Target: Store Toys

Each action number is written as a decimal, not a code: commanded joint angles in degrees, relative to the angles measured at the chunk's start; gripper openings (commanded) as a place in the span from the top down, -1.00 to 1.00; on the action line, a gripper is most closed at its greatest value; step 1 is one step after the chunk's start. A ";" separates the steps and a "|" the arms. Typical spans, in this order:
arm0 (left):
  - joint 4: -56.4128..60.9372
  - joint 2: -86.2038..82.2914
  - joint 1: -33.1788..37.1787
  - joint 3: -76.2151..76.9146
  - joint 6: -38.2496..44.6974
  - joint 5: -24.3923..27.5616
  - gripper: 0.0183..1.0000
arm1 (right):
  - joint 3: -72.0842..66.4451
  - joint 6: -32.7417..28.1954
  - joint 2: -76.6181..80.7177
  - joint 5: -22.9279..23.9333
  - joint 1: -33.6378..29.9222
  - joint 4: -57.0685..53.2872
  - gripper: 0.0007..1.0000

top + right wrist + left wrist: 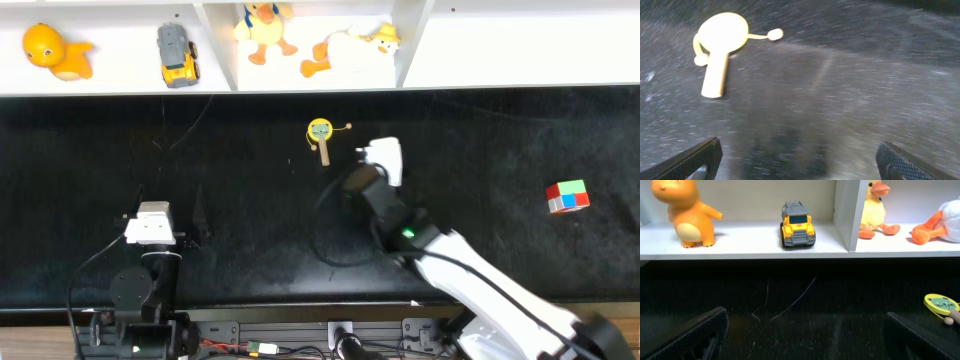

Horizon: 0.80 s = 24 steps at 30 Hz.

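Rattle drum (722, 35) lies on bench (500, 140) | right gripper (797, 150) spread, near it | judgement: straddle the handle (715, 75) squarely, close low, then lift.

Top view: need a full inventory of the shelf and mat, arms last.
dinosaur figure: 1, orange, shelf's left compartment
toy truck: 1, yellow and grey, left compartment, beside the figure
plush duck: 1, yellow, middle compartment
white plush bird: 1, white with orange feet, lying in the middle compartment
rattle drum: 1, yellow with a wooden handle, on the mat near the shelf
cube: 1, multicoloured, on the mat at far right
shelf: 1, white, along the far edge
mat: 1, black, covers the table
left gripper: open, low over the mat, facing the shelf
right gripper: open, over the mat beside the rattle drum
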 commanded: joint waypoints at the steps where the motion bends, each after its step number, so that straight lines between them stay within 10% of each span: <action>1: -0.15 -0.57 0.33 -0.13 1.09 -0.46 -1.00 | 6.64 5.14 7.43 -4.52 2.51 0.20 -0.99; 24: -0.15 -0.57 0.33 -0.13 1.09 -0.46 -1.00 | 18.12 13.14 26.21 -2.27 4.15 3.08 -0.99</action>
